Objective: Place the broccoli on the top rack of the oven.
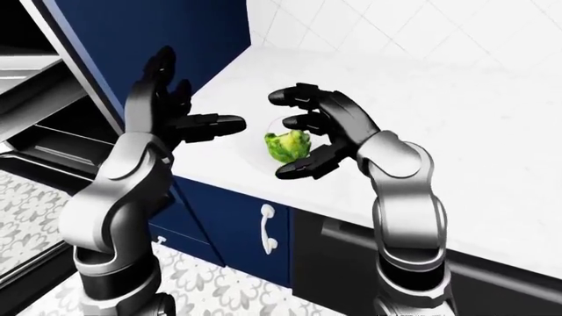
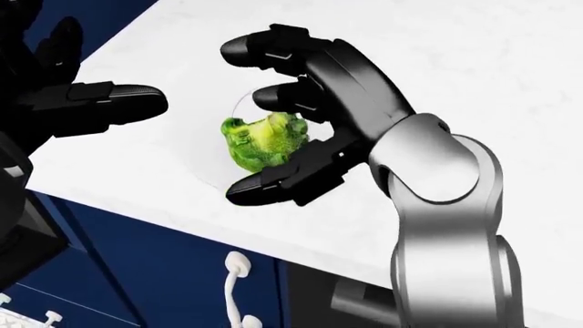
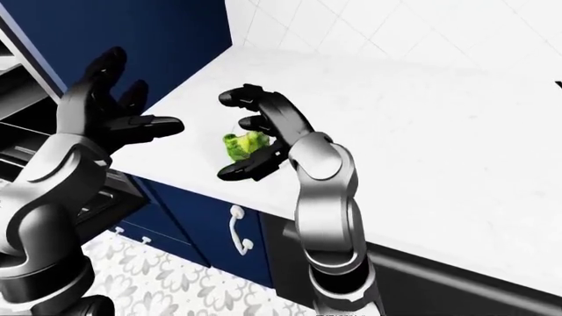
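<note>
A green broccoli (image 2: 264, 140) lies on a clear round plate (image 2: 211, 179) near the edge of the white counter (image 2: 473, 82). My right hand (image 2: 240, 123) is cupped round it from the right. Two fingers (image 2: 273, 46) arch above the broccoli and the thumb (image 2: 273, 183) reaches below it, touching or nearly touching its underside. The fingers are still spread wide, not closed. My left hand (image 1: 195, 93) hovers open to the left of the plate, palm toward the broccoli and thumb pointing at it. The open oven (image 1: 35, 125) with its dark racks shows at the left edge of the left-eye view.
Blue cabinets (image 1: 219, 217) with a white handle (image 1: 266, 227) sit under the counter. A dark appliance front (image 1: 351, 263) is to their right. A tall blue panel (image 1: 149, 26) stands left of the counter, white wall tiles (image 1: 421, 26) behind it, patterned floor tiles (image 1: 211, 289) below.
</note>
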Controlling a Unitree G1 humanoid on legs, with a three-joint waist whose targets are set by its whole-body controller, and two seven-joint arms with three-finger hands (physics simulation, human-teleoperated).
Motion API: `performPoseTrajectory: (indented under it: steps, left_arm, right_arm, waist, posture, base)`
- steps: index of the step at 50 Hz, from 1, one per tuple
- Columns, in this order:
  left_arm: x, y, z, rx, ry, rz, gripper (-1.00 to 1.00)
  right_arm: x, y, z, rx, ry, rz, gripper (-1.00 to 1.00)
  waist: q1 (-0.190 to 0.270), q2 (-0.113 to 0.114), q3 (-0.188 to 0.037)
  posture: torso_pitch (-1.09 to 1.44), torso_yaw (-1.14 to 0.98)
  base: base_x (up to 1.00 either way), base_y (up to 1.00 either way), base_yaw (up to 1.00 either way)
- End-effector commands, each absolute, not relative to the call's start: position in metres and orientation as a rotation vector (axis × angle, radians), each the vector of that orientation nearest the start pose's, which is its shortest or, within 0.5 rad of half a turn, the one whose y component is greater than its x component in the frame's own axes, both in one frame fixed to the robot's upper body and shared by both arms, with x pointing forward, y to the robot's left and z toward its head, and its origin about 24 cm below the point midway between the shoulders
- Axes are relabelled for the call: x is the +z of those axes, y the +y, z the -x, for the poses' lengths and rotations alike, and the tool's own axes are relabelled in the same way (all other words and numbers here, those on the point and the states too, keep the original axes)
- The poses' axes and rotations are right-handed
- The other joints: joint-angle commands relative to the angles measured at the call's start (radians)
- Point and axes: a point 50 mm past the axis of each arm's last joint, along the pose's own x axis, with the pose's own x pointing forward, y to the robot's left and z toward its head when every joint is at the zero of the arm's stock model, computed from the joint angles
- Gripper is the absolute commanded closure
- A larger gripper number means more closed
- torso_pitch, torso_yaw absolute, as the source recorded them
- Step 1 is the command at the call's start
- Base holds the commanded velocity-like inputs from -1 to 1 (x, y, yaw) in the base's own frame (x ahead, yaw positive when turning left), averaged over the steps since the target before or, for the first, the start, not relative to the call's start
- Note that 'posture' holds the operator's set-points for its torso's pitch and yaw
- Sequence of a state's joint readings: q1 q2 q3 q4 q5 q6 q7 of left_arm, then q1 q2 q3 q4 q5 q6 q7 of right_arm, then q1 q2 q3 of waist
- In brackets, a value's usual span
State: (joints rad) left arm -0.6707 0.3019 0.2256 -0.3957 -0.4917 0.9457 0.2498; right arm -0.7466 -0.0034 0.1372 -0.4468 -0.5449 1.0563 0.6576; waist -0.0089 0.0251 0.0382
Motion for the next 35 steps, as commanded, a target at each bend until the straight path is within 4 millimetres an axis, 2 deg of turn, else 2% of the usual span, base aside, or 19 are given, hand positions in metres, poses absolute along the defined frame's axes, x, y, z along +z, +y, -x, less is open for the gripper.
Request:
performPoseTrajectory:
  steps: [1, 15, 25, 35]
  left_arm:
    - [0.26, 0.177, -0.3, 0.004, -0.213, 0.107, -1.0]
    - [0.261, 0.176, -0.299, 0.0, -0.215, 0.108, -1.0]
    - [0.262, 0.176, -0.297, -0.001, -0.218, 0.11, -1.0]
    - [0.262, 0.176, -0.298, -0.003, -0.218, 0.11, -1.0]
  right_arm:
    - [0.256, -0.077, -0.29, 0.441, -0.139, 0.44, -0.45]
    - [0.267, -0.079, -0.295, 0.417, -0.171, 0.443, -0.44]
    - [0.26, -0.08, -0.31, 0.398, -0.159, 0.465, -0.43]
    - [0.252, -0.078, -0.312, 0.404, -0.144, 0.471, -0.45]
  waist:
    - [0.0, 0.003, -0.026]
    - [0.0, 0.004, -0.027]
    - [-0.001, 0.004, -0.028]
    - [-0.001, 0.003, -0.029]
  posture:
    - [0.0, 0.0]
    - [0.0, 0.0]
    - [0.0, 0.0]
    - [0.0, 0.0]
  base:
    - [0.0, 0.0, 0.0]
    - [0.0, 0.0, 0.0]
    - [0.0, 0.0, 0.0]
    - [0.0, 0.0, 0.0]
